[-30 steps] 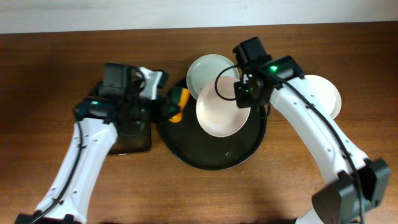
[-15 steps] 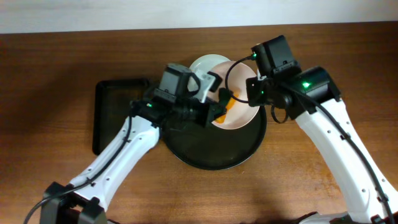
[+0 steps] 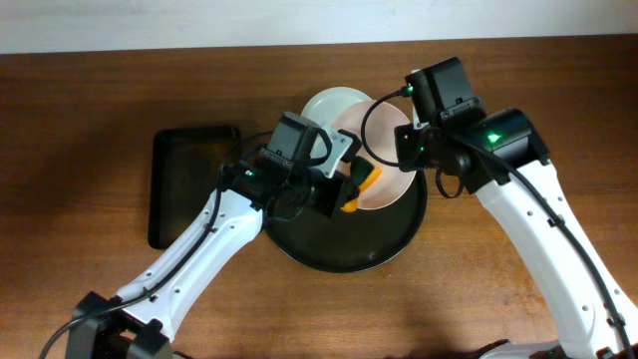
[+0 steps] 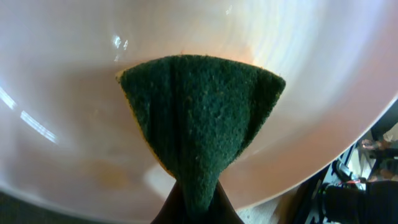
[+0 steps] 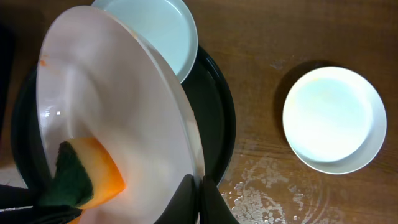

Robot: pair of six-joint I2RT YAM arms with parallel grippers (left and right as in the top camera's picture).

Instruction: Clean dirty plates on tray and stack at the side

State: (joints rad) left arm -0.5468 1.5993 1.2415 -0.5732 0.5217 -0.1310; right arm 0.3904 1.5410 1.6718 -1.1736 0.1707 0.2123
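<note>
My right gripper (image 3: 409, 150) (image 5: 199, 200) is shut on the rim of a white plate (image 3: 391, 189) (image 5: 118, 99), holding it tilted above the round black tray (image 3: 329, 244) (image 5: 219, 124). My left gripper (image 3: 344, 181) (image 4: 196, 208) is shut on a green-and-orange sponge (image 3: 361, 182) (image 4: 199, 118) (image 5: 84, 177), which presses against the plate's face (image 4: 74, 93). A small orange smear (image 5: 43, 62) marks the plate near its upper edge. A second plate (image 3: 334, 105) (image 5: 158, 31) lies at the back of the tray. A third plate (image 5: 334, 119) sits on the table to the right.
A smaller rectangular black tray (image 3: 189, 184) lies on the wooden table to the left of the round tray. Wet spots (image 5: 273, 186) mark the wood between the round tray and the side plate. In the overhead view my right arm (image 3: 518, 189) covers the side plate.
My left arm swung from the rectangular tray to the held plate and put the sponge against it, then slid slightly right and down. The right gripper raised and tilted the plate, then held it still.
</note>
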